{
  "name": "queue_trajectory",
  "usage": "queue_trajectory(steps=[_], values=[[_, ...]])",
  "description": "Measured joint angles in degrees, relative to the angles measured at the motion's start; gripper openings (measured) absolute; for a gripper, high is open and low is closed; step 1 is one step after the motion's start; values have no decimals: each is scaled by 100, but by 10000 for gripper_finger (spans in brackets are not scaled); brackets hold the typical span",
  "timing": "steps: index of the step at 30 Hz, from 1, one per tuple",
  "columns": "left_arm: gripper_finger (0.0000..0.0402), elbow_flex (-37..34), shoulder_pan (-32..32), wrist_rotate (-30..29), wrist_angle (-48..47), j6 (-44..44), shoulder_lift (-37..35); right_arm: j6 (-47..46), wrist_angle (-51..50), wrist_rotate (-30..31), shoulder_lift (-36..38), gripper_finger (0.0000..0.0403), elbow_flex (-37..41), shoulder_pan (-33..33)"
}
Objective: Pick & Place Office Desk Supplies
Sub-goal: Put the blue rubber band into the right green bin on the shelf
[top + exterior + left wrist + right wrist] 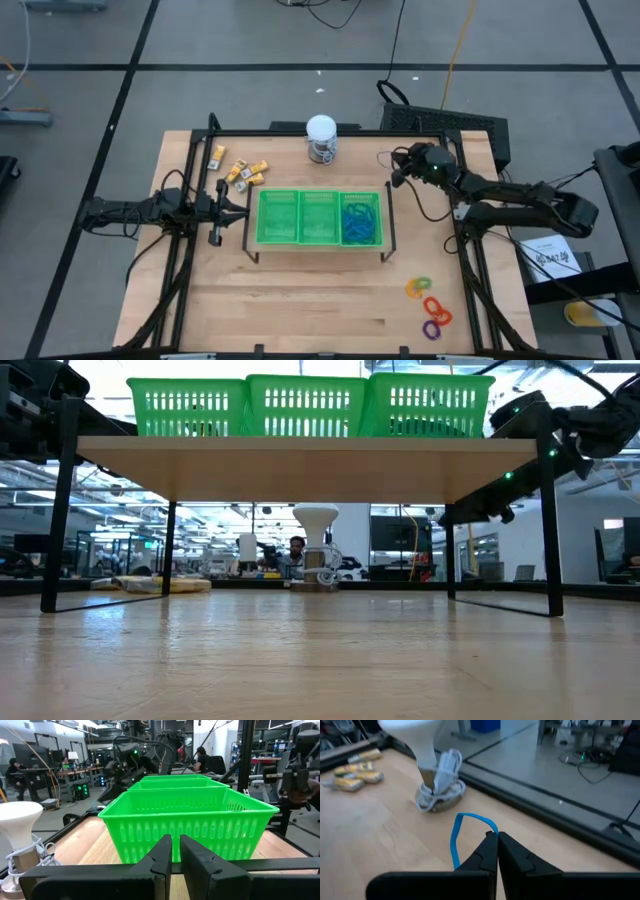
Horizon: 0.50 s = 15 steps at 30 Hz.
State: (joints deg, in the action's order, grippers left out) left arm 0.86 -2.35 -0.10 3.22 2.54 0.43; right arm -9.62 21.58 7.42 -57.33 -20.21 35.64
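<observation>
Just beyond the green tray's (318, 217) right end, the right gripper (497, 836) pinches a thin blue loop (461, 832) by its edge, which could slip free before reaching the tray; left gripper (175, 840) waits slightly open, empty.

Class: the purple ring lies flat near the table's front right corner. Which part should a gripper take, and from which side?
Probably its rim: come straight down on the purple ring, one finger inside the hole, one outside, since it lies flat on the table. Take the arc toward the front edge, away from the orange rings.
</observation>
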Motion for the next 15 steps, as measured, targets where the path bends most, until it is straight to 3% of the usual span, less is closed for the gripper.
queue_trajectory(steps=[15], values=[[44, 0, 2, 0, 0, -2, 0, 136, 6, -9, 984, 0, -4, -135]])
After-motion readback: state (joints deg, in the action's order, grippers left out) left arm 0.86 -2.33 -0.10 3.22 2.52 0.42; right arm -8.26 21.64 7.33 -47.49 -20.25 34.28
